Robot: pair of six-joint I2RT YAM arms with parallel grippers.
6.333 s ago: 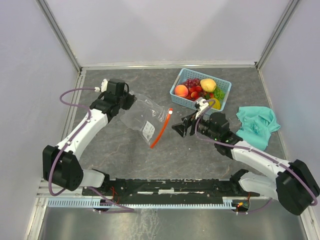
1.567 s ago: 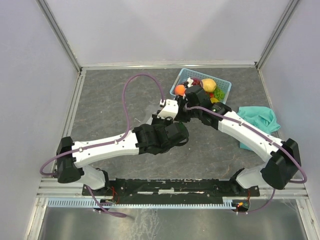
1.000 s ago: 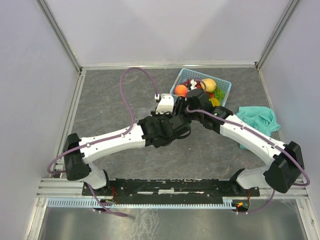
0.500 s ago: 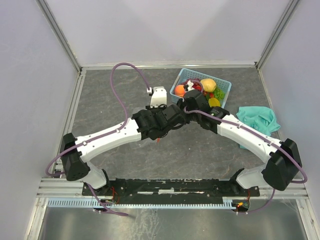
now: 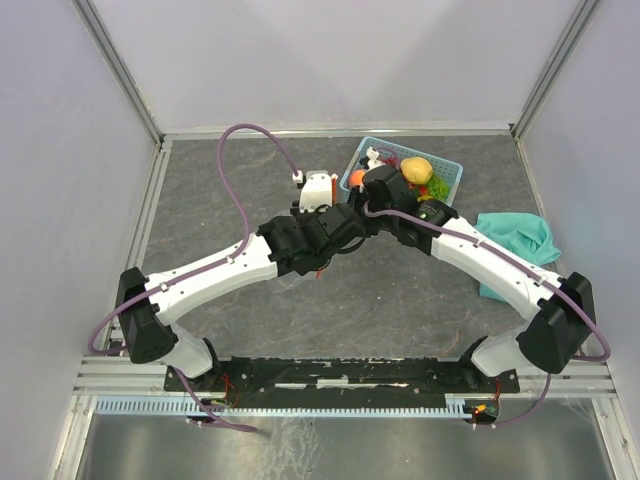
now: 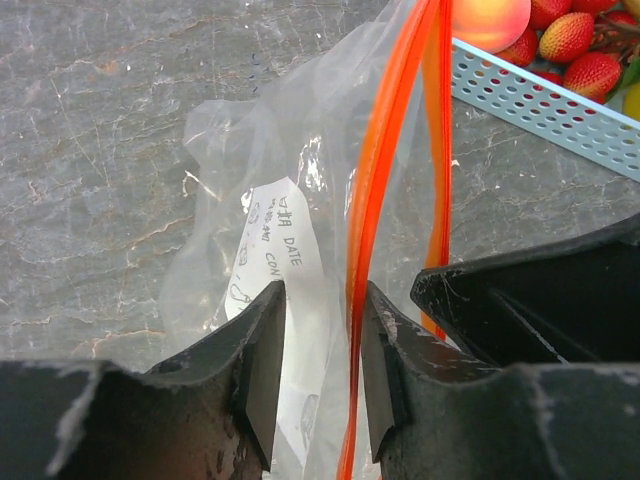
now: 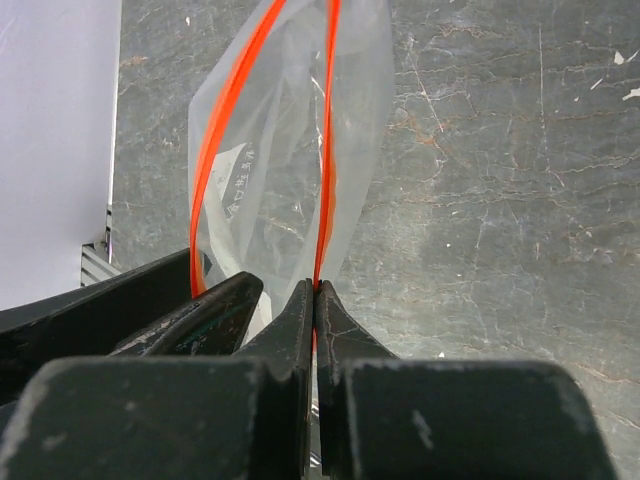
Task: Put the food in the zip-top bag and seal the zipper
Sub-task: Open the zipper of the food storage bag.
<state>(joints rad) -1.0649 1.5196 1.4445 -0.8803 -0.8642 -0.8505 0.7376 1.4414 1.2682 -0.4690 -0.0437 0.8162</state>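
The zip-top bag (image 6: pixel 290 250), empty, hangs just beside the basket (image 6: pixel 540 100), zipper (image 7: pixel 325 150) lips apart. Your right claw (image 7: pixel 315 300) pinches one lip tight. Your left claw (image 6: pixel 320 305), narrowly parted, straddles the other. You're opening the mouth: next, load the basket's food (image 6: pixel 490 15).

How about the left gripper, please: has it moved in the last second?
Yes. The left gripper has shifted toward the far wall, now beside the basket.

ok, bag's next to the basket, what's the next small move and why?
Probably close the left gripper on the zipper strip it straddles: its jaws show a gap, while the right gripper already pinches the other strip. Then the zip-top bag mouth is held both sides.
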